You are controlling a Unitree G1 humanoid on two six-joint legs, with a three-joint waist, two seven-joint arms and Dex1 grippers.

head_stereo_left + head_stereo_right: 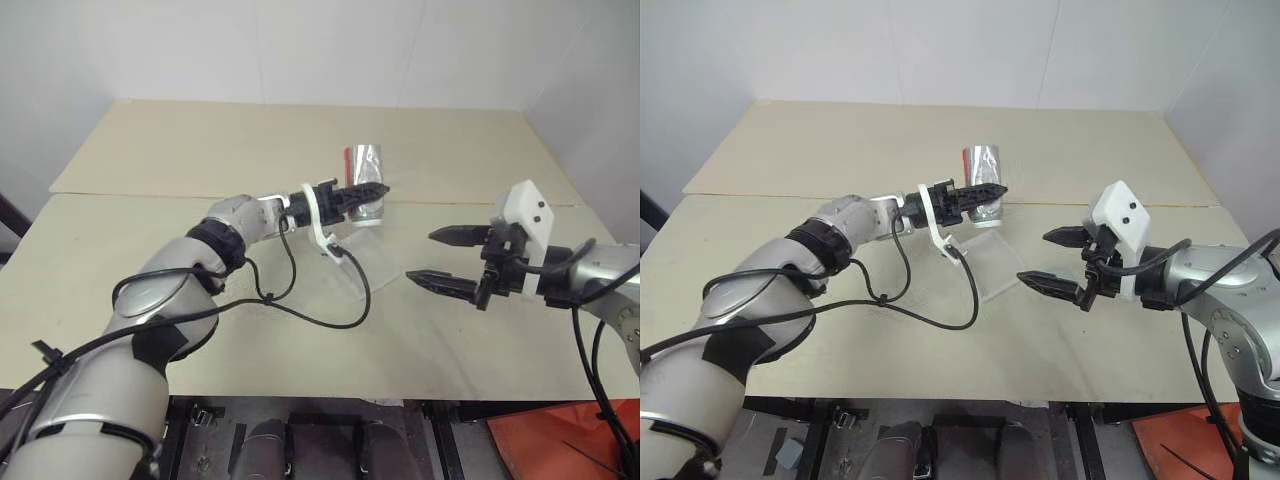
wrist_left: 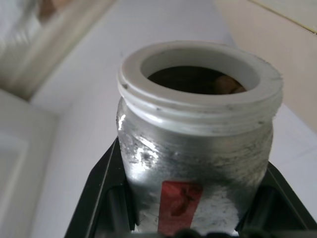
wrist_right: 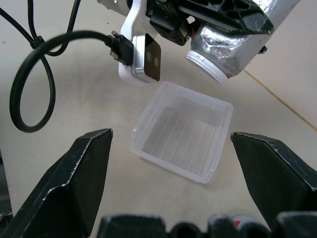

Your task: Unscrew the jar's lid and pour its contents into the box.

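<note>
Spanning the scene is the tan surface; box is sitting empty, ready for pouring. Left claw is clamping the lidless jar, tilting it above the box. Right claw is hanging wide, empty. Contents are remaining inside.

Silver-grey arms with black joint bands, looping black cables, white wrist mounts, 2 black-fingered end effectors.
</note>
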